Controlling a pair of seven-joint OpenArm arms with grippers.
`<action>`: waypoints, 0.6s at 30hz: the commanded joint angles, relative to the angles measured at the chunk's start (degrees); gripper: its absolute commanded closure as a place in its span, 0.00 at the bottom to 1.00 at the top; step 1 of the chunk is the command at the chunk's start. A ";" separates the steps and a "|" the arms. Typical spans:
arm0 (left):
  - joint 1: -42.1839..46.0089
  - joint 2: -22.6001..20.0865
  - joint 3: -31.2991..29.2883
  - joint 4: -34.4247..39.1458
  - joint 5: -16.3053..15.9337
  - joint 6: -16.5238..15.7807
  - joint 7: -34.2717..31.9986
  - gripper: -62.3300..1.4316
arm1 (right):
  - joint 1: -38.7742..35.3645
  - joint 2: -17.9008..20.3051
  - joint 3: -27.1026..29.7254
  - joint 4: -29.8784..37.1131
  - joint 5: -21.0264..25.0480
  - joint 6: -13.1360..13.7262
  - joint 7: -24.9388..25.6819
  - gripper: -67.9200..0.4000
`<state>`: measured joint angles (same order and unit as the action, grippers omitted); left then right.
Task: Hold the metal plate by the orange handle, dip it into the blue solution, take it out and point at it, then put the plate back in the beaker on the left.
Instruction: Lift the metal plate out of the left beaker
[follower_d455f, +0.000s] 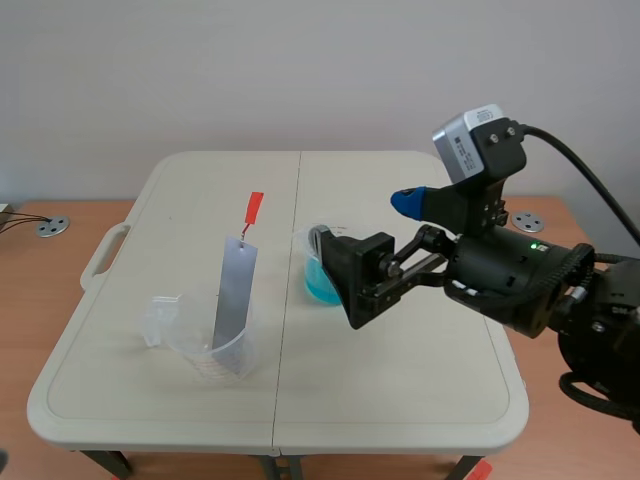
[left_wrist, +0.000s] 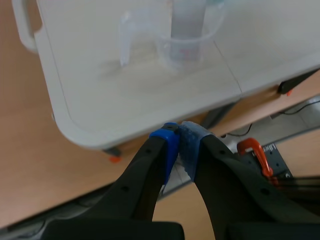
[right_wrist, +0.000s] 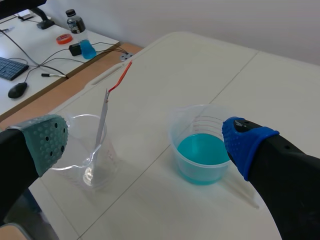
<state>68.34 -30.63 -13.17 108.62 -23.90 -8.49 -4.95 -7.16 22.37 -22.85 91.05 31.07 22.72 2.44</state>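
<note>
left tool (left_wrist: 179, 137): closed on nothing, its two blue pads pressed together; it hangs short of the near edge of the desk (left_wrist: 100, 100).
left beaker (follower_d455f: 215, 352): clear plastic, standing on the near left part of the desk, well apart from both tools.
metal plate (follower_d455f: 236, 290): stands in the left beaker with its lower end at the bottom, leaning on the rim; nothing grips it.
orange handle (follower_d455f: 254, 210): at the plate's top end, well above the beaker's rim, free.
right tool (right_wrist: 145, 145): spread wide and holding nothing, above the desk; one finger has a grey-green pad, the other a blue one.
right beaker (follower_d455f: 320, 270): clear, across the desk's centre seam from the left beaker, ahead of the right tool and close to its blue-padded finger.
blue solution (right_wrist: 202, 152): fills the lower part of the right beaker.
side desk (right_wrist: 35, 55): beyond, with a keyboard (right_wrist: 10, 67), a mouse (right_wrist: 18, 90) and a small bottle (right_wrist: 74, 21).
</note>
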 joint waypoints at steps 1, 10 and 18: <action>1.88 0.11 -0.04 1.14 -0.31 0.61 -0.98 0.95 | 2.32 -0.35 -0.96 -0.24 1.11 -0.17 0.09 0.05; 7.10 0.11 -0.04 1.14 -0.31 1.81 -0.96 0.95 | 11.45 -5.62 -6.95 -10.80 4.59 -0.15 -1.29 0.05; 7.10 0.11 -0.04 0.92 -0.35 1.77 1.73 0.95 | 17.42 -10.67 -9.01 -17.22 5.64 0.04 -2.67 0.05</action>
<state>75.26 -30.63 -13.15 108.62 -23.92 -6.59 -2.57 8.82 11.92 -31.81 72.93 36.05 22.72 -0.82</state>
